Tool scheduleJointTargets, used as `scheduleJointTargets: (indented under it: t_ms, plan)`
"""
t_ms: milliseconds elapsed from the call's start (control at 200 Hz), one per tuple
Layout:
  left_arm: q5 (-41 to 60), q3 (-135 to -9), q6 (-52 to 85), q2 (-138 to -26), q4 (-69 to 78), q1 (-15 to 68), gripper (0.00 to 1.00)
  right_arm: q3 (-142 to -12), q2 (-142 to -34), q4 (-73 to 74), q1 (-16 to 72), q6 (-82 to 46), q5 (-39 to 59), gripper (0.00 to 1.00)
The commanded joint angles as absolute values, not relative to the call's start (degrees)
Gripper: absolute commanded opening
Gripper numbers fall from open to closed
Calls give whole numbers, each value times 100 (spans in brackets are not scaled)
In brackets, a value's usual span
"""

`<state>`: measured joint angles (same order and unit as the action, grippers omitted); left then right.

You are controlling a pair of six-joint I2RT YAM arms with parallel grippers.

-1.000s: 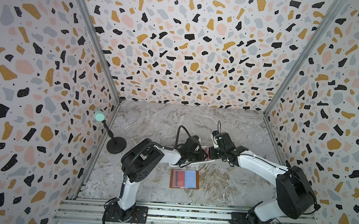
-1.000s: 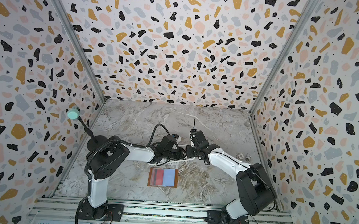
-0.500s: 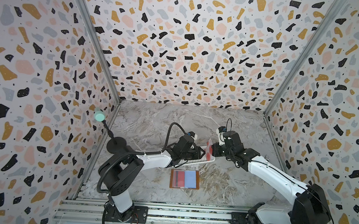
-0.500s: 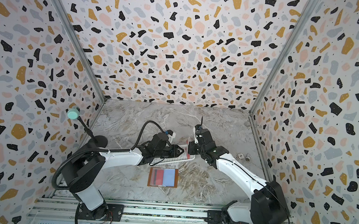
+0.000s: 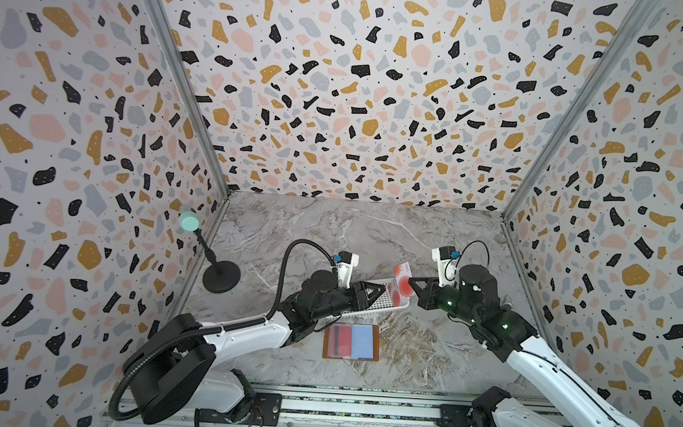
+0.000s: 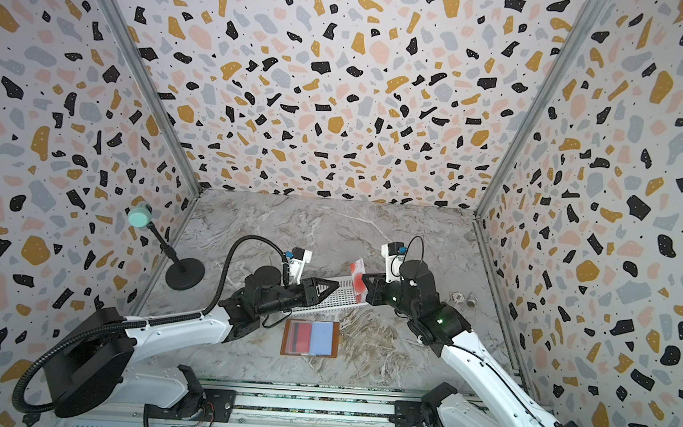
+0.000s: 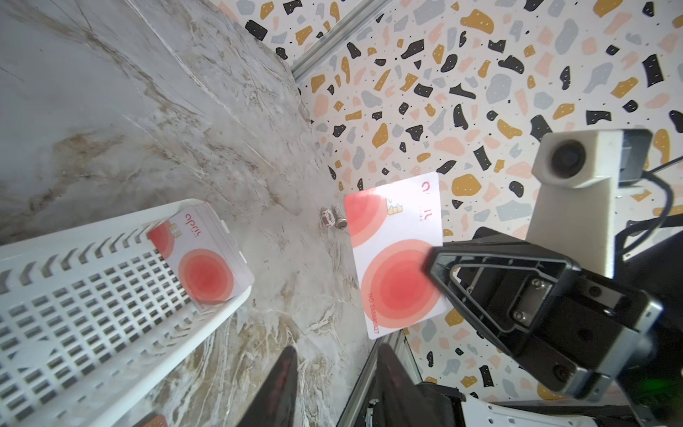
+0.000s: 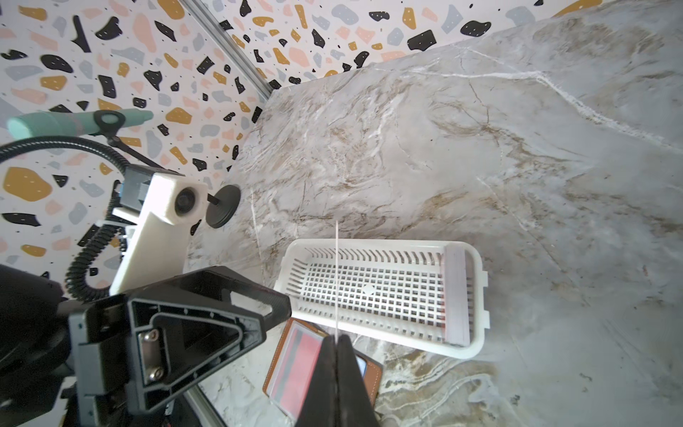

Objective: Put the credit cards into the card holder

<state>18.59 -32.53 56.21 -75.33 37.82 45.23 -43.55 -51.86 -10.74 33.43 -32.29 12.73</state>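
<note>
Right gripper (image 5: 409,279) just lifted a card (image 7: 395,258) clear of the mid-frame basket (image 8: 388,243), pinched tight; left gripper (image 7: 337,349) sits spread, empty, so the card holder (image 5: 351,341) looks next.

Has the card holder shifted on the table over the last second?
No. The card holder lies open in the same spot as before, between the white basket and the front rail, edges still square to that rail.

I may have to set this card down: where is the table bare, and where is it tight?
Bare: the far strip of table between white basket and back wall; also the front patch right of the card holder. Crowded: the middle, where left gripper, right gripper with its credit card, basket and holder meet; mic stand takes the left edge.
</note>
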Motion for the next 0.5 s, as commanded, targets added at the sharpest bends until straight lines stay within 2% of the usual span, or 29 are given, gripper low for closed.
scheduleJointTargets:
  t_ms: [0,496]
  plan:
    - [1842,-2988,5808,-7199,4460,4571,39,-4229,-4957,-981,3340,-3488,1521,1]
    - [1608,-2167,6457,-6774,5694,4870,39,-3657,-4235,-476,3543,-4188,1788,0]
